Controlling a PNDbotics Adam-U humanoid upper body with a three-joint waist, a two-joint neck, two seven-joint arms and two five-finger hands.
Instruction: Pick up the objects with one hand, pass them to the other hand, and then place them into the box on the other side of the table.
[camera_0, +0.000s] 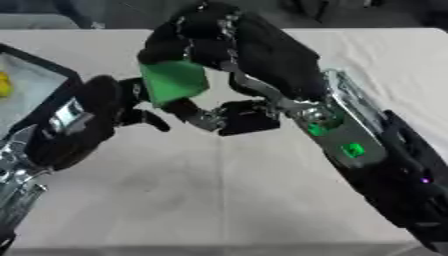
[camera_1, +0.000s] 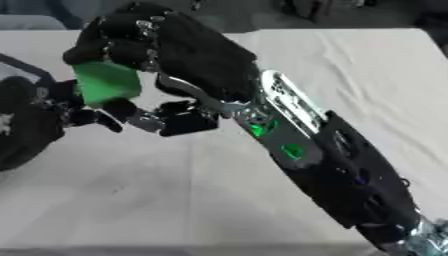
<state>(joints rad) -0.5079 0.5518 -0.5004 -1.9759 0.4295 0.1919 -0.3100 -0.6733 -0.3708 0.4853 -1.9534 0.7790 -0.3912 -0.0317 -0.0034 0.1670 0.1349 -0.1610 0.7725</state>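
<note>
A green block (camera_0: 173, 82) hangs above the white table (camera_0: 201, 190), left of centre. My right hand (camera_0: 223, 45) reaches in from the lower right and is curled over the block from above, with its thumb (camera_0: 238, 118) below. My left hand (camera_0: 92, 117) is just left of the block, its dark fingers (camera_0: 144, 119) relaxed and pointing at the block's left and lower side. Whether they touch the block is unclear. The block's far side is hidden by my right hand.
A dark-rimmed box (camera_0: 54, 75) stands at the table's left edge with a yellow thing (camera_0: 4, 85) inside. My right forearm (camera_0: 359, 150) crosses the right half of the table. A white cloth covers the table.
</note>
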